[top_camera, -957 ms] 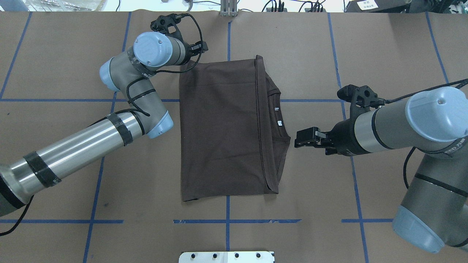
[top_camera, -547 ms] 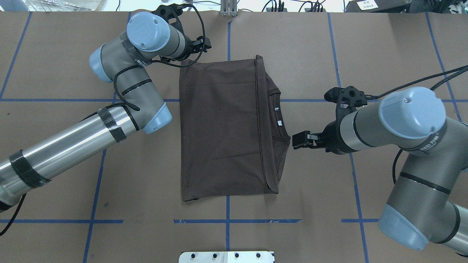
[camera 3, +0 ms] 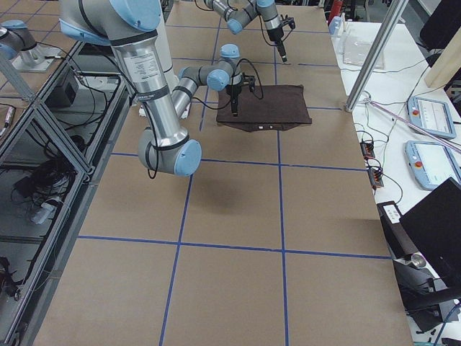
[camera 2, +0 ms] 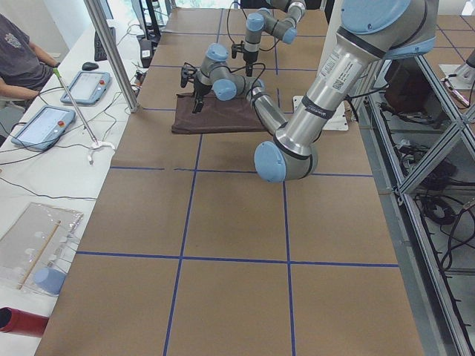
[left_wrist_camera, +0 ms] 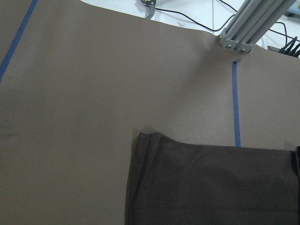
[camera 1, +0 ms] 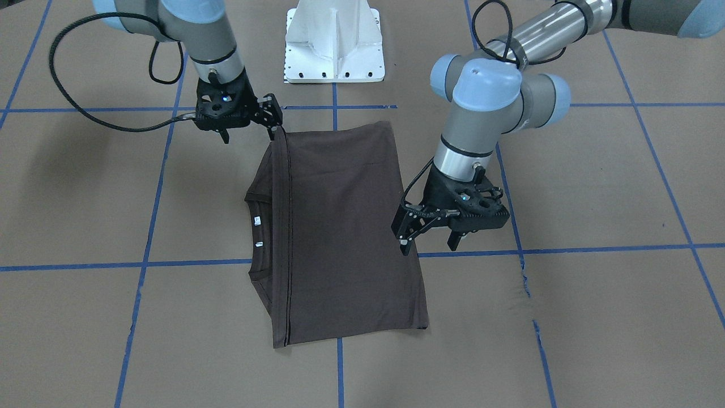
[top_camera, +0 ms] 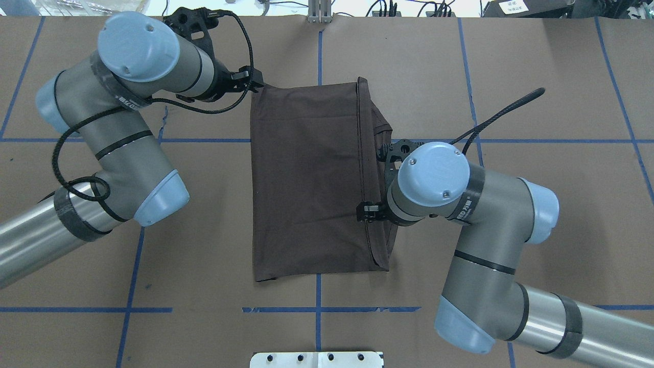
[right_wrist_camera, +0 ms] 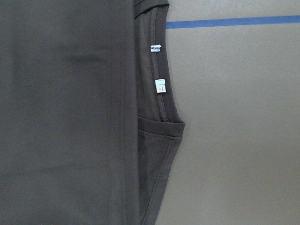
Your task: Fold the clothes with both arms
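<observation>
Tools first: my left tool [camera 1: 429,246] hangs over the far left corner of the T-shirt [top_camera: 306,179], jaws spread wide with nothing between them. The wrist view shows it up off the cloth. Outward of it is bare surface [top_camera: 536,76] with lots of room. Just beyond it is the surface's far edge, with an aluminium post [left_wrist_camera: 243,28] and cables there. My right tool [camera 1: 250,135] is also wide open and empty, up above the shirt's collar side. The collar [right_wrist_camera: 161,93] and its two small white tags sit under it, and outward of it is open paper. The T-shirt lies flat between both tools, folded to a rectangle, with the top layer's hem running along beside the collar. The surface is brown paper with a grid of blue tape lines [top_camera: 317,309]. A white pedestal [camera 1: 334,45] stands behind the right tool, well apart from the cloth. A person [camera 2: 18,55] sits past the far edge.
</observation>
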